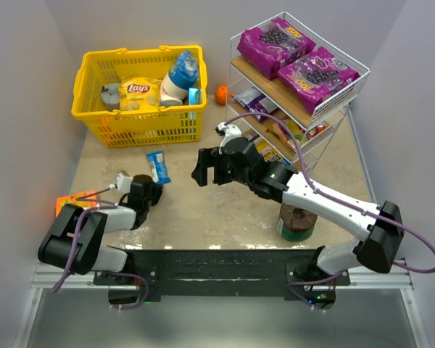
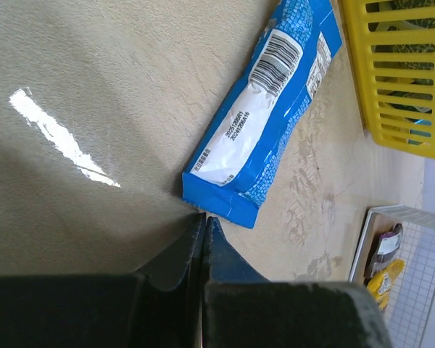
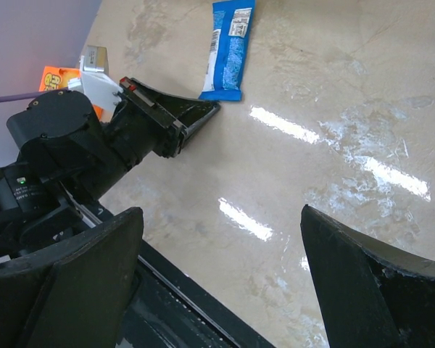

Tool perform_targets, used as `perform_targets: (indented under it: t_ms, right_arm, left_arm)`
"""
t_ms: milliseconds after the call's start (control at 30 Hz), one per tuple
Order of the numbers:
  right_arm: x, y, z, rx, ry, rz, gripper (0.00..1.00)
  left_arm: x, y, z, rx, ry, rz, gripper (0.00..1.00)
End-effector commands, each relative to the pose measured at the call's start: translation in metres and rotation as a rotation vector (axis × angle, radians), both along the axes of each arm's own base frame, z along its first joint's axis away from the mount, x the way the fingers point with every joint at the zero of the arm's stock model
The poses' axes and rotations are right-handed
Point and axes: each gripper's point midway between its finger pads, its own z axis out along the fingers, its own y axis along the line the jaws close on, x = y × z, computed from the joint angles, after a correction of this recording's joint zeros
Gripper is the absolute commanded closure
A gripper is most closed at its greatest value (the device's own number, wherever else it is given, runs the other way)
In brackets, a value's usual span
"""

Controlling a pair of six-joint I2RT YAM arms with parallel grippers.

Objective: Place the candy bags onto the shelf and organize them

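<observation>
1. The left fingers [image 2: 203, 243] are pressed tight together and hold nothing. Their tip sits low on the bench [image 2: 94, 72], right at one corner of the blue bag [image 2: 264, 116].
2. The right fingers [image 1: 210, 168] are spread wide apart and hold nothing. They hang over the middle of the bench, near the blue bag but not touching it.
3. The blue bag lies flat on the bench with its barcode side up. It is between the left fingers and the yellow basket [image 1: 83, 80]. It is not on the shelf yet.
4. The shelf [image 1: 288, 100] stands at the back right. Two purple bags [image 1: 275, 43] lie side by side on its top tier. Smaller bags fill the lower tiers, but I cannot count them.
5. I think most of the job is done. The blue bag looks like one of two candy bags left on the bench.
6. The basket holds a chip bag [image 1: 139, 92] and a bottle [image 1: 180, 74]. I cannot tell if any candy hides in there.
7. To lift the blue bag, some fingers must close on it first. Then it needs a free spot on the shelf.
</observation>
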Motion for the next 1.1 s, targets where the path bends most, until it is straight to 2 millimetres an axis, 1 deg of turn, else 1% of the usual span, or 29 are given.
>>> perform_targets:
  t_ms: [0, 33, 67, 133, 167, 200, 233, 300, 333, 367, 400, 433, 467, 500, 533, 567, 600, 633, 667, 700, 733, 767, 800, 833, 867, 900, 967, 1000, 1067]
  right_arm:
    - [0.004, 0.001, 0.015, 0.036, -0.045, -0.004, 0.06]
    - [0.005, 0.003, 0.012, 0.029, -0.040, 0.003, 0.06]
    - [0.004, 0.008, 0.007, 0.025, -0.029, 0.018, 0.06]
    - [0.009, 0.019, -0.009, 0.006, -0.008, 0.035, 0.06]
    - [0.011, 0.025, -0.014, 0.004, -0.001, 0.041, 0.06]
    - [0.012, 0.032, -0.019, 0.002, 0.009, 0.058, 0.06]
    - [0.018, 0.043, -0.034, -0.019, 0.032, 0.067, 0.06]
    - [0.024, 0.061, -0.039, -0.004, 0.037, 0.097, 0.07]
    - [0.029, 0.071, -0.060, -0.031, 0.062, 0.104, 0.07]
    - [0.033, 0.078, -0.070, -0.040, 0.072, 0.110, 0.07]
    - [0.041, 0.089, -0.066, -0.024, 0.056, 0.115, 0.08]
    - [0.046, 0.097, -0.094, -0.059, 0.087, 0.120, 0.08]
    - [0.050, 0.103, -0.101, -0.065, 0.088, 0.124, 0.09]
    - [0.057, 0.114, -0.097, -0.050, 0.071, 0.131, 0.10]
    - [0.060, 0.120, -0.107, -0.053, 0.076, 0.140, 0.11]
    - [0.066, 0.128, -0.124, -0.059, 0.079, 0.142, 0.13]
    - [0.072, 0.136, -0.126, -0.055, 0.067, 0.147, 0.15]
    - [0.075, 0.140, -0.131, -0.061, 0.065, 0.148, 0.17]
    - [0.078, 0.144, -0.153, -0.086, 0.079, 0.153, 0.19]
    - [0.083, 0.151, -0.150, -0.075, 0.063, 0.156, 0.24]
    - [0.086, 0.154, -0.154, -0.075, 0.058, 0.155, 0.26]
    - [0.088, 0.156, -0.169, -0.091, 0.065, 0.156, 0.27]
    - [0.092, 0.160, -0.168, -0.088, 0.055, 0.153, 0.32]
    - [0.094, 0.161, -0.173, -0.096, 0.057, 0.151, 0.33]
    - [0.096, 0.162, -0.179, -0.104, 0.057, 0.149, 0.34]
    - [0.099, 0.163, -0.190, -0.119, 0.061, 0.145, 0.35]
    - [0.101, 0.163, -0.202, -0.135, 0.071, 0.139, 0.38]
    - [0.103, 0.163, -0.213, -0.148, 0.081, 0.133, 0.41]
    - [0.104, 0.162, -0.223, -0.158, 0.094, 0.133, 0.47]
  left_arm:
    - [-0.005, 0.002, 0.002, 0.055, 0.016, -0.044, 1.00]
    - [-0.011, 0.004, -0.001, 0.061, 0.026, -0.044, 1.00]
    - [-0.012, 0.005, 0.006, 0.061, 0.007, -0.043, 1.00]
    - [-0.019, 0.012, 0.005, 0.091, 0.021, -0.028, 1.00]
    - [-0.017, 0.015, 0.015, 0.098, -0.004, -0.014, 1.00]
    - [-0.018, 0.017, 0.018, 0.107, -0.005, -0.010, 1.00]
    - [-0.017, 0.019, 0.023, 0.116, -0.012, -0.005, 1.00]
    - [-0.021, 0.026, 0.033, 0.144, -0.020, 0.011, 1.00]
    - [-0.023, 0.029, 0.035, 0.166, -0.003, 0.013, 1.00]
    - [-0.023, 0.031, 0.045, 0.174, -0.023, 0.022, 0.98]
    - [-0.020, 0.036, 0.055, 0.190, -0.040, 0.042, 0.94]
    - [-0.025, 0.040, 0.055, 0.213, -0.019, 0.045, 0.87]
    - [-0.025, 0.042, 0.066, 0.216, -0.048, 0.057, 0.83]
    - [-0.027, 0.047, 0.070, 0.236, -0.044, 0.072, 0.79]
    - [-0.031, 0.050, 0.072, 0.250, -0.036, 0.076, 0.76]
    - [-0.031, 0.054, 0.082, 0.255, -0.064, 0.093, 0.74]
    - [-0.032, 0.055, 0.087, 0.257, -0.074, 0.100, 0.72]
    - [-0.035, 0.056, 0.088, 0.263, -0.069, 0.101, 0.69]
    - [-0.035, 0.058, 0.095, 0.262, -0.091, 0.108, 0.68]
    - [-0.035, 0.058, 0.098, 0.268, -0.098, 0.104, 0.65]
    - [-0.036, 0.058, 0.100, 0.270, -0.096, 0.101, 0.64]
    - [-0.036, 0.057, 0.101, 0.268, -0.097, 0.095, 0.63]
    - [-0.035, 0.056, 0.105, 0.269, -0.103, 0.086, 0.61]
    - [-0.035, 0.055, 0.105, 0.272, -0.099, 0.080, 0.61]
    - [-0.035, 0.053, 0.104, 0.269, -0.093, 0.067, 0.60]
    - [-0.034, 0.052, 0.104, 0.271, -0.092, 0.056, 0.58]
    - [-0.033, 0.048, 0.103, 0.265, -0.088, 0.039, 0.57]
    - [-0.033, 0.047, 0.102, 0.267, -0.084, 0.032, 0.57]
    - [-0.031, 0.044, 0.101, 0.261, -0.085, 0.013, 0.56]
